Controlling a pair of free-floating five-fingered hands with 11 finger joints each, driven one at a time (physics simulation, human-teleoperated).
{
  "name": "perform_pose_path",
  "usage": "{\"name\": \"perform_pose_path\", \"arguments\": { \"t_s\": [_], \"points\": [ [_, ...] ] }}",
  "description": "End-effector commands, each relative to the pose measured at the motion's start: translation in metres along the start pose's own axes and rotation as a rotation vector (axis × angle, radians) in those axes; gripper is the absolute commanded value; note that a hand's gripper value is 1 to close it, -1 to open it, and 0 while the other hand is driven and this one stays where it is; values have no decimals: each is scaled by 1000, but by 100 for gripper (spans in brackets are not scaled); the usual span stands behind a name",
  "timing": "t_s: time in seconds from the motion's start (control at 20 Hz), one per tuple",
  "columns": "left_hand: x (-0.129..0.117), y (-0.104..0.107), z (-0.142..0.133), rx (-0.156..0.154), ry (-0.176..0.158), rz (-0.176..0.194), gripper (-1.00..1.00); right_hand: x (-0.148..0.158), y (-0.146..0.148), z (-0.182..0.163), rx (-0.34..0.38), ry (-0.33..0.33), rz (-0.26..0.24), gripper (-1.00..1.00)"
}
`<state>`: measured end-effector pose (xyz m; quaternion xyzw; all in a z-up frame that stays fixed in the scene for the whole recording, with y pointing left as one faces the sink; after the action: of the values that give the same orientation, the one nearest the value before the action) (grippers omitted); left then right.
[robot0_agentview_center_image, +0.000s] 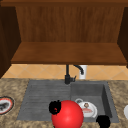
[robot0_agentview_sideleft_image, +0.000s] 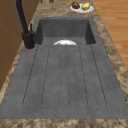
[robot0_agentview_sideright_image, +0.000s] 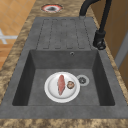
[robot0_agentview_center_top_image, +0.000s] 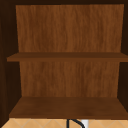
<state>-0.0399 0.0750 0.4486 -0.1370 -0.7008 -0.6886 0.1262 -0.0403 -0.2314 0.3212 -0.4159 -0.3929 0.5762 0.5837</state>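
A glossy, plain red ball (robot0_agentview_center_image: 67, 114) sits low at the sink's (robot0_agentview_center_image: 45, 97) front edge, partly covering a white plate (robot0_agentview_center_image: 88, 109). The left robot hand (robot0_agentview_center_image: 55, 107) presses against the ball's upper left side; its finger pose cannot be told. The right robot hand (robot0_agentview_center_image: 103, 121) hangs apart, likewise unclear.

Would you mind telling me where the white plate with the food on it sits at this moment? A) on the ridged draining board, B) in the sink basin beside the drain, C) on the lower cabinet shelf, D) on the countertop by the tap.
B: the right side view shows the white plate lying flat on the floor of the sink basin, next to the round drain, while the draining board carries nothing.
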Motion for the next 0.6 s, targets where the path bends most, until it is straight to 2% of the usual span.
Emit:
{"name": "perform_pose_path", "arguments": {
  "t_s": [0.0,0.15,0.55],
  "points": [
    [-11,2,-20,-23,-28,4,-100,0,0,0,0,0,0,0],
    [-24,-1,-33,-23,-49,-3,-100,0,0,0,0,0,0,0],
    [-49,-18,-37,-72,-127,-10,-100,0,0,0,-1,0,-1,0]
  ]
}}
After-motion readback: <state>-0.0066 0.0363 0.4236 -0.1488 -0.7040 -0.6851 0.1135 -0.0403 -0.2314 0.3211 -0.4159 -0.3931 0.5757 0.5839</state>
